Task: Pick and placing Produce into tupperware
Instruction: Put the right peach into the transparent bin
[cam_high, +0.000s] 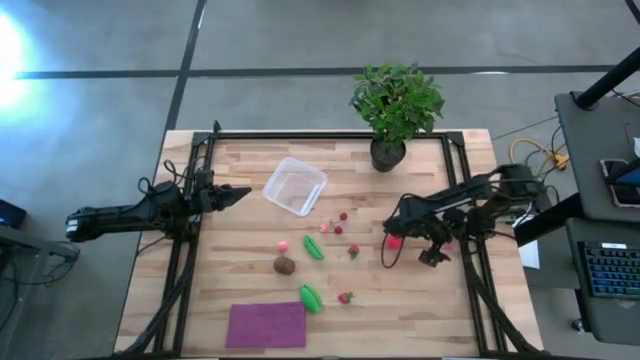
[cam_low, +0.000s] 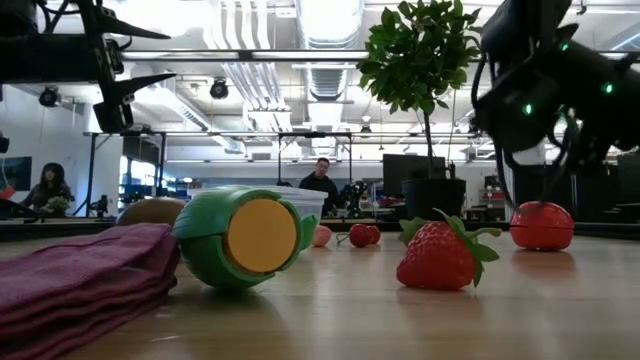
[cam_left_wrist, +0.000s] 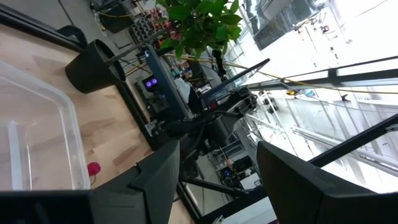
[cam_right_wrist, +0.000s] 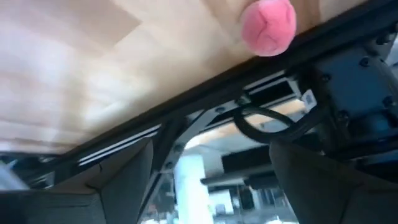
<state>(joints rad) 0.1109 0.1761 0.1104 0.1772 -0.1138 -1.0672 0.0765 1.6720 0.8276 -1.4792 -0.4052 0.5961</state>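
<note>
My left gripper (cam_high: 243, 191) hung at the left edge of the table (cam_high: 240, 160), fingers spread wide with nothing between them, pointing toward the clear tub (cam_high: 295, 186). Tub sat empty near the back middle of the table, just left of the potted plant (cam_high: 396, 110); its wall also showed in my left wrist view (cam_left_wrist: 37, 134).

My right gripper (cam_high: 392, 243) was on the right side of the table, fingers apart, with the red ball (cam_high: 395, 240) right at it. I couldn't tell whether it was touching the ball. In my right wrist view the ball (cam_right_wrist: 268, 26) sat on the wood ahead of the fingers (cam_right_wrist: 118, 180), not between them.

Rest of the produce lay loose on the table, none in the tub:
- green piece (cam_high: 314, 246) mid-table, pink bit (cam_high: 283, 245) just left of it
- brown oval (cam_high: 284, 265) below the pink bit
- second green piece (cam_high: 311, 298) near the front, beside the purple cloth (cam_high: 266, 325)
- strawberry (cam_high: 345, 297) right of that green piece
- small red bits (cam_high: 338, 223) between tub and ball

Low view: strawberry (cam_low: 440, 255) and green piece (cam_low: 240, 238) close to the camera
</note>
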